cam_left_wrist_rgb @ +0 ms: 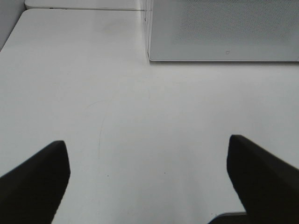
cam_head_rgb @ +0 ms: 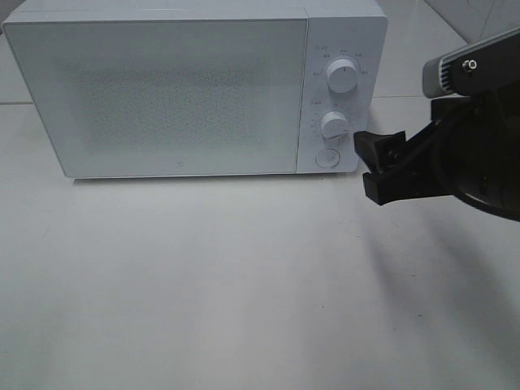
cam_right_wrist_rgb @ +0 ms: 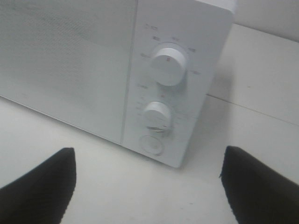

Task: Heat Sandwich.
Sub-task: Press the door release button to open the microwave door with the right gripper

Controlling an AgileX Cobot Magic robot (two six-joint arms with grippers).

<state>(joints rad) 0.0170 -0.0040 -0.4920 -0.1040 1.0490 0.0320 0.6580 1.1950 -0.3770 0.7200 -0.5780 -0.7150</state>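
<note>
The sandwich is out of view in every frame. A white microwave (cam_head_rgb: pixel 179 89) stands at the back of the table with its door shut. My right gripper (cam_head_rgb: pixel 372 166) hovers just right of its control panel, jaws open and empty, level with the round button (cam_head_rgb: pixel 327 157). The right wrist view looks between the open right gripper (cam_right_wrist_rgb: pixel 148 168) at the upper knob (cam_right_wrist_rgb: pixel 168 64), lower knob (cam_right_wrist_rgb: pixel 158 115) and button (cam_right_wrist_rgb: pixel 152 145). My left gripper (cam_left_wrist_rgb: pixel 145 144) is open over bare table, with the microwave's lower left corner (cam_left_wrist_rgb: pixel 224 28) ahead of it. The left arm does not appear in the high view.
The white table (cam_head_rgb: pixel 244 284) spreads in front of the microwave. A seam between table panels (cam_left_wrist_rgb: pixel 84 8) runs behind the microwave's left side. The right arm's dark body (cam_head_rgb: pixel 479 162) fills the right edge of the high view.
</note>
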